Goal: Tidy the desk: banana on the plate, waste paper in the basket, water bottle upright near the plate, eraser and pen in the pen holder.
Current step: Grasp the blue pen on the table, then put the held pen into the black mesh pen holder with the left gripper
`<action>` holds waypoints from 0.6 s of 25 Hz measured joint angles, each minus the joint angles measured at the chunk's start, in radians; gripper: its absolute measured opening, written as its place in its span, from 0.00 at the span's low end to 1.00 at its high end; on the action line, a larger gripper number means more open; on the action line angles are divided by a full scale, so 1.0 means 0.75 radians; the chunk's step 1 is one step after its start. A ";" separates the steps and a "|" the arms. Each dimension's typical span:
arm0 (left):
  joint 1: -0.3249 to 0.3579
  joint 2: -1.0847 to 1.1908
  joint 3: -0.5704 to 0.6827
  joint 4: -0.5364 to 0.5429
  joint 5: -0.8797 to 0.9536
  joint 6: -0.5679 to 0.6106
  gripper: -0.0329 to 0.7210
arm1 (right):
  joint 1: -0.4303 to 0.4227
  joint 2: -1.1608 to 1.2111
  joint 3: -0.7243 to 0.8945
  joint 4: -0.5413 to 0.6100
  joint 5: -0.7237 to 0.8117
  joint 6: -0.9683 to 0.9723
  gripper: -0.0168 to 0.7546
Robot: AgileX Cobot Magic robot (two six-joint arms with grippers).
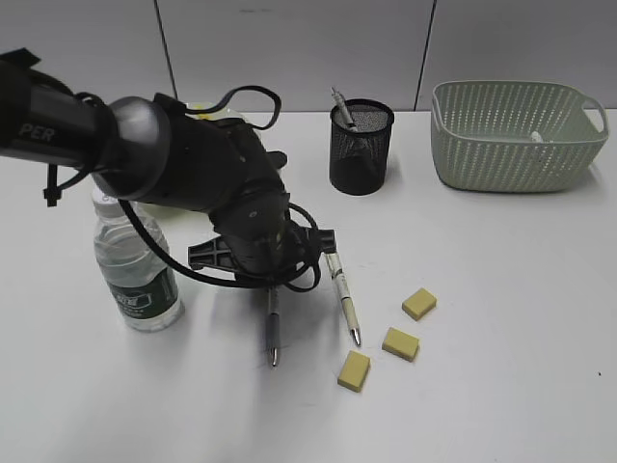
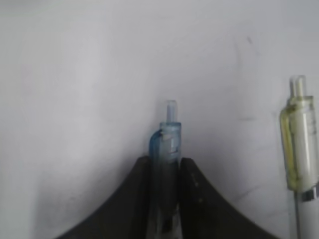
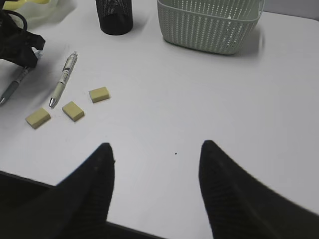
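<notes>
Seemingly, left claw [image 2: 167,199] around pen [image 2: 167,144]

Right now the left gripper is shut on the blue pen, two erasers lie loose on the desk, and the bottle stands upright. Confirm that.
Not quite: three erasers lie loose on the desk, as the exterior view shows. The left gripper is shut on the blue pen, and the bottle stands upright.

the bulky black left arm, draped in looped cables, reaches in from the left and bends down over the white desk. its left gripper [image 2: 166,169] points at the surface, dark fingers [image 2: 130,199] pressed tight on either side of a translucent blue pen [image 2: 167,144]. the right gripper [image 3: 155,184] hovers above the desk, its two black fingers [image 3: 89,184] spread wide with nothing between them.
</notes>
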 joint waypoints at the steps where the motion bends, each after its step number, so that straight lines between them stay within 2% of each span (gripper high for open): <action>1: 0.000 0.000 0.000 0.000 -0.016 0.000 0.21 | 0.000 0.000 0.000 0.000 0.000 0.000 0.59; 4: 0.000 -0.012 0.000 0.010 -0.127 0.000 0.21 | 0.000 0.000 0.000 0.000 0.000 0.000 0.59; 7: 0.001 -0.064 0.000 0.096 -0.340 -0.003 0.21 | 0.000 0.000 0.000 0.000 0.000 0.000 0.59; 11: 0.034 -0.122 -0.073 0.348 -0.622 -0.005 0.21 | 0.000 0.000 0.000 0.000 0.000 0.000 0.59; 15: 0.091 -0.116 -0.266 0.619 -0.715 -0.005 0.21 | 0.000 0.000 0.000 0.000 0.000 0.000 0.59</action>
